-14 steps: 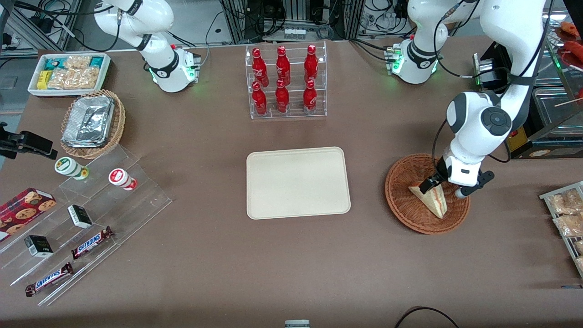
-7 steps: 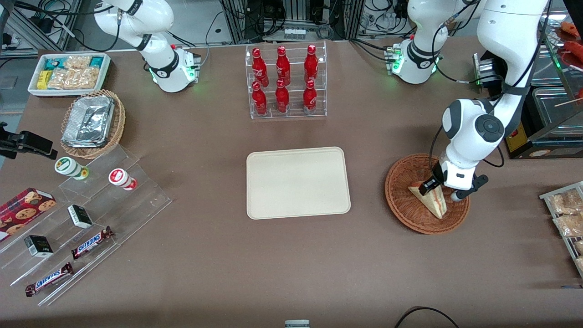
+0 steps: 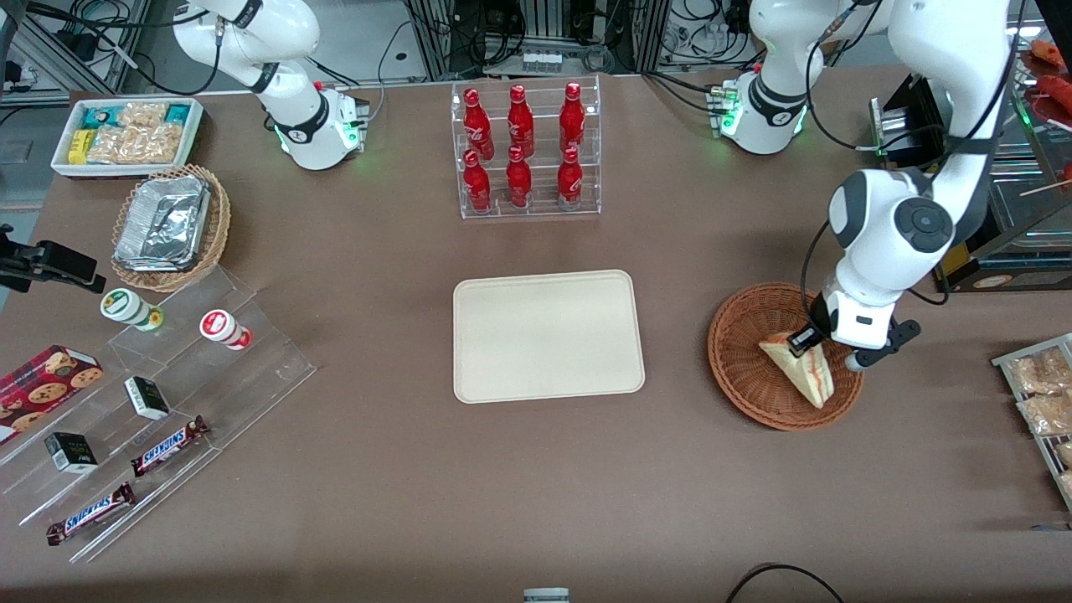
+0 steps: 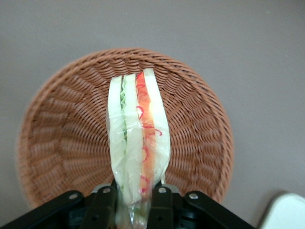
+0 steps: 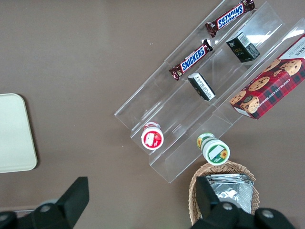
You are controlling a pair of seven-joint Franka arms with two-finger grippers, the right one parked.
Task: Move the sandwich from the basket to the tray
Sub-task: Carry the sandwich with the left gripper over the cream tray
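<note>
The sandwich [image 3: 802,368] is a pale wedge with red and green filling, clear-wrapped, still resting in the reddish-brown wicker basket [image 3: 741,368]. My left gripper [image 3: 816,342] is shut on its thick end. From the wrist, the sandwich [image 4: 138,138] stands edge-up between the black fingers [image 4: 105,205], with the gripper [image 4: 134,210] pinching its wrapped end over the basket [image 4: 57,138]. The cream tray [image 3: 548,335] lies flat at the table's middle, toward the parked arm from the basket; its corner [image 4: 286,212] shows in the wrist view and its edge [image 5: 14,133] in the right wrist view.
A clear rack of red bottles [image 3: 526,151] stands farther from the camera than the tray. Snack packets [image 3: 1038,381] lie at the working arm's end. A tan basket with foil containers [image 3: 167,226], a white bin [image 3: 126,134] and acrylic steps with snacks [image 3: 151,402] sit toward the parked arm's end.
The gripper has closed on the sandwich, shifting it a little toward the working arm's end; the wedge still rests in the basket.
</note>
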